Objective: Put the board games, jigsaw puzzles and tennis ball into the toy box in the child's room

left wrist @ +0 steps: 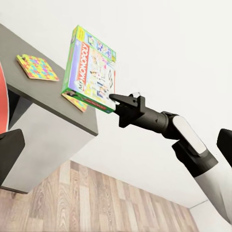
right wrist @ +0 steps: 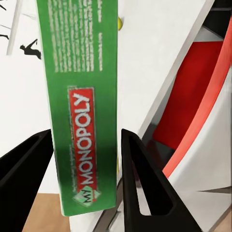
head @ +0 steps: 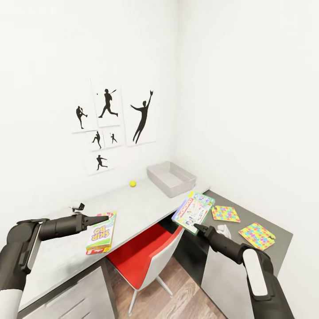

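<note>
My right gripper (head: 199, 227) is shut on the lower edge of the green-edged Monopoly board game (head: 193, 212), holding it tilted in the air over the corner where the table (head: 133, 204) meets the dark cabinet top (head: 270, 221). The same board game (right wrist: 82, 106) sits between the gripper's dark fingers (right wrist: 140, 179). My left gripper (head: 106, 217) hovers open just over a Skip-Bo board game (head: 101, 232) lying near the table's front edge. Two jigsaw puzzles (head: 225, 213) (head: 256, 235) lie on the cabinet top. The tennis ball (head: 132, 183) rests near the wall. Beside it, the grey toy box (head: 171, 178) stands empty.
A red and white chair (head: 144, 257) is tucked under the table between my arms. Grey drawers (head: 71, 297) sit below the table's left end. Baseball silhouettes (head: 110, 128) hang on the white wall behind. Wood floor (left wrist: 96, 203) shows below.
</note>
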{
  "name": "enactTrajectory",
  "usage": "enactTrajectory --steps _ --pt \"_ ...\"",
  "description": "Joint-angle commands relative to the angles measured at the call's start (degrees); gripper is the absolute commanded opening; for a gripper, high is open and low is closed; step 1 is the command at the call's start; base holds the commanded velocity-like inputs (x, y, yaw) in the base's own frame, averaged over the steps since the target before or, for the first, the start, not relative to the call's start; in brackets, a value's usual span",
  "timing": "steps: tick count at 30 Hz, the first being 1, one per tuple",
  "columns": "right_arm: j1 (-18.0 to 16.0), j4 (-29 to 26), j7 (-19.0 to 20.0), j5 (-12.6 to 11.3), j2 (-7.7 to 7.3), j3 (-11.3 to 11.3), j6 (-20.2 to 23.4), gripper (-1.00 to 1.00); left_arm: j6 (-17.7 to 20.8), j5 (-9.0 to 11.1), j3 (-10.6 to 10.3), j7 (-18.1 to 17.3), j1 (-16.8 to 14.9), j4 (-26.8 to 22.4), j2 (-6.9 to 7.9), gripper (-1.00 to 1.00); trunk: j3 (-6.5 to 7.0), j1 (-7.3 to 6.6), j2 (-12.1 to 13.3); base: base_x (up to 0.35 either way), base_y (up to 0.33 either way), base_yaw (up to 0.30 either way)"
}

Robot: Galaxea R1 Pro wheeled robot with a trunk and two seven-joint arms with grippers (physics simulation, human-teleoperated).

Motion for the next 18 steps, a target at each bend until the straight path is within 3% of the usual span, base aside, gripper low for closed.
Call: enactTrajectory --steps 1,8,14,16,18 --pt "-0.02 -0.01 0.48 0.35 0.05 -0.20 0.29 -1.00 0.60 -0.09 -0.01 -0.23 -0.01 -0.01 -0.01 1.00 -0.03 0.02 -0.05 0.000 0.000 0.000" --pt "0.07 0.03 0.49 0.27 0.01 -0.21 0.43 -1.00 0.61 -0.27 -0.03 -0.23 -0.01 -0.03 -0.09 1.00 -0.03 0.02 -0.05 0.000 0.000 0.000" --pt "-0.95 -1.06 0.10 0.24 0.68 1.25 1.12 -1.00 0.61 -0.58 -0.09 -0.23 -0.01 -0.03 -0.13 1.00 -0.03 0.02 -0.05 0.000 0.000 0.000" --pt "-3.45 -1.14 -0.14 0.20 0.72 1.74 2.12 -1.00 0.61 -0.61 -0.06 -0.23 -0.01 0.02 -0.10 1.00 -0.03 0.02 -0.05 0.000 0.000 0.000" --pt "-8.74 0.14 -1.48 0.20 0.75 2.07 4.61 -1.00 0.61 -0.64 -0.05 -0.23 -0.03 0.42 -0.07 1.00 -0.03 0.02 -0.05 0.000 0.000 0.000"
